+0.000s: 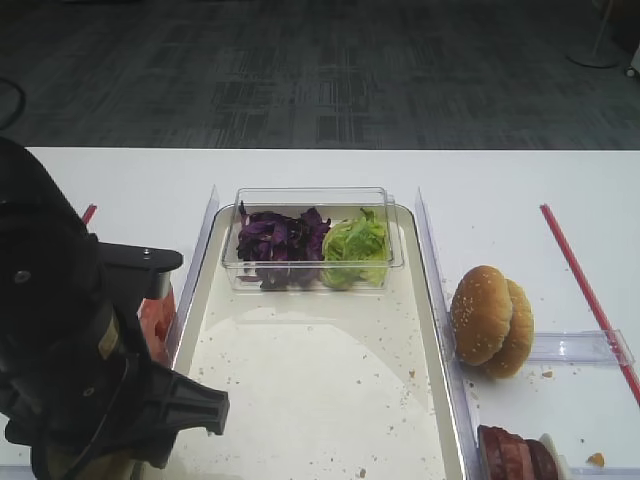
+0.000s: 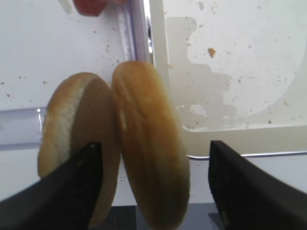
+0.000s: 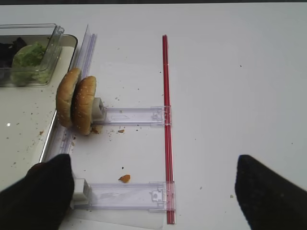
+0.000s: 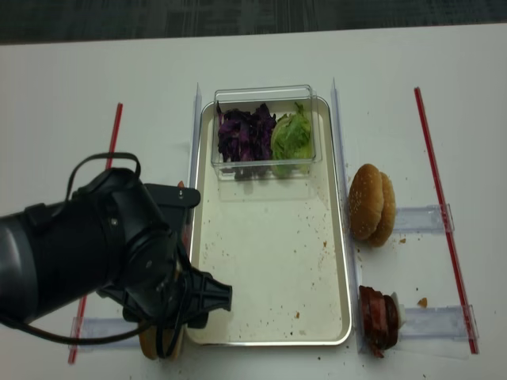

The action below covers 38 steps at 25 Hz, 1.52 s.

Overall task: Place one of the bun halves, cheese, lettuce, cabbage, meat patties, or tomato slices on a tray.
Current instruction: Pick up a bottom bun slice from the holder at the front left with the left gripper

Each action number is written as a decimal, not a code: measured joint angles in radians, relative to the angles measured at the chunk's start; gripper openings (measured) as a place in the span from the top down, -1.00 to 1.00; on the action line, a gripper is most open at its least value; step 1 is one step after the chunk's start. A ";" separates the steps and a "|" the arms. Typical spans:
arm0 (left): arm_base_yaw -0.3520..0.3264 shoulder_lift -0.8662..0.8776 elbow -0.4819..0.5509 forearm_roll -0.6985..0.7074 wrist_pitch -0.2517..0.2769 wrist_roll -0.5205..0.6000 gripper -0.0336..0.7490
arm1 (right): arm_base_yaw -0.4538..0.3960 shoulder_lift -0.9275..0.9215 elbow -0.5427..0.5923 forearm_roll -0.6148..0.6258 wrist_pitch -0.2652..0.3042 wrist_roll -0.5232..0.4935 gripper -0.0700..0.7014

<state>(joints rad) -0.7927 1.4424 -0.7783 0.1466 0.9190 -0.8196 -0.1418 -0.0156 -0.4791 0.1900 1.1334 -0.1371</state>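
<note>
Two bun halves stand on edge at the table's front left, just outside the tray (image 2: 230,72). My left gripper (image 2: 153,158) is open around the right bun half (image 2: 148,120). Its left finger (image 2: 72,191) overlaps the other bun half (image 2: 67,124), and a gap shows at the right finger (image 2: 254,191). Tomato slices (image 2: 91,5) lie beyond. The tray (image 4: 269,253) holds only crumbs and a clear box with cabbage (image 4: 244,133) and lettuce (image 4: 293,134). Meat patties (image 4: 379,317) stand right of it. My right gripper (image 3: 153,191) is open over bare table. Cheese is out of view.
Two sesame-seeded buns (image 4: 372,204) stand on edge right of the tray. Clear plastic holders (image 3: 129,195) and red strips (image 3: 166,120) lie on the white table, with upright clear dividers (image 1: 200,260) along both long sides of the tray. The left arm's bulk (image 1: 70,360) hides the front left.
</note>
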 joint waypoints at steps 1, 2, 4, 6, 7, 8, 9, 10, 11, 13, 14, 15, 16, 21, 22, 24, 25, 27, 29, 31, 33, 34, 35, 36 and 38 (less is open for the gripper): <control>0.004 0.000 0.000 0.002 0.000 0.005 -0.16 | 0.000 0.000 0.000 0.000 0.000 0.000 -0.97; 0.009 0.000 0.000 0.002 0.000 0.010 -0.14 | 0.000 0.000 0.000 0.000 0.000 0.000 -0.97; 0.015 0.000 0.000 0.002 0.000 0.017 -0.07 | 0.000 0.000 0.000 0.000 0.000 0.000 -0.97; 0.019 0.000 0.000 0.002 0.000 0.020 0.03 | 0.000 0.000 0.000 0.000 0.000 0.002 -0.97; 0.019 0.000 0.000 0.002 0.000 0.021 0.09 | 0.000 0.000 0.000 0.000 0.000 0.002 -0.97; 0.019 0.000 0.000 0.002 0.000 0.021 0.16 | 0.000 0.000 0.000 0.000 0.000 0.002 -0.97; 0.019 0.000 0.000 0.002 0.000 0.021 0.22 | 0.000 0.000 0.000 0.000 0.000 0.002 -0.97; 0.019 0.000 0.000 0.002 0.000 0.021 0.30 | 0.000 0.000 0.000 0.000 0.000 0.002 -0.97; 0.019 0.000 0.000 0.002 0.000 0.023 0.39 | 0.000 0.000 0.000 0.000 0.000 0.002 -0.97; 0.019 0.000 0.000 0.002 0.000 0.024 0.54 | 0.000 0.000 0.000 0.000 0.000 0.002 -0.97; 0.019 0.000 0.000 0.002 0.000 0.025 0.62 | 0.000 0.000 0.000 0.000 0.000 0.002 -0.97; 0.019 0.000 0.000 0.002 0.000 0.025 0.69 | 0.000 0.000 0.000 0.000 0.000 0.002 -0.97; 0.019 0.000 0.000 0.002 0.000 0.025 0.73 | 0.000 0.000 0.000 0.000 0.000 0.002 -0.97; 0.019 0.000 0.000 0.002 0.000 0.025 0.86 | 0.000 0.000 0.000 0.000 0.000 0.005 -0.97; 0.019 0.000 0.000 0.002 0.000 0.025 0.86 | 0.000 0.000 0.000 0.000 0.000 0.005 -0.97; 0.019 -0.009 0.000 0.002 0.000 0.025 0.87 | 0.000 0.000 0.000 0.000 0.000 0.005 -0.97; 0.019 -0.019 0.000 0.002 0.002 0.025 0.87 | 0.000 0.000 0.000 0.000 0.000 0.005 -0.97; 0.019 -0.037 0.000 0.002 0.004 0.025 0.87 | 0.000 0.000 0.000 0.000 0.000 0.005 -0.97; 0.019 -0.063 0.000 0.002 0.005 0.025 0.87 | 0.000 0.000 0.000 0.000 0.000 0.005 -0.97; 0.019 -0.089 0.000 0.002 0.008 0.025 0.87 | 0.000 0.000 0.000 0.000 0.000 0.005 -0.97; 0.019 -0.117 0.000 0.002 0.011 0.025 0.88 | 0.000 0.000 0.000 0.000 0.000 0.005 -0.97; 0.019 -0.132 0.000 0.002 0.012 0.025 0.88 | 0.000 0.000 0.000 0.000 0.000 0.005 -0.97; 0.019 -0.148 0.000 0.002 0.012 0.027 0.88 | 0.000 0.000 0.000 0.000 0.000 0.005 -0.97; 0.019 -0.162 0.000 0.002 0.013 0.027 0.88 | 0.000 0.000 0.000 0.000 0.000 0.005 -0.97; 0.019 -0.182 0.000 0.002 0.017 0.027 0.88 | 0.000 0.000 0.000 0.000 0.000 0.005 -0.97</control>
<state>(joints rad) -0.7738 1.2603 -0.7779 0.1489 0.9359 -0.7925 -0.1418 -0.0156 -0.4791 0.1900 1.1334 -0.1325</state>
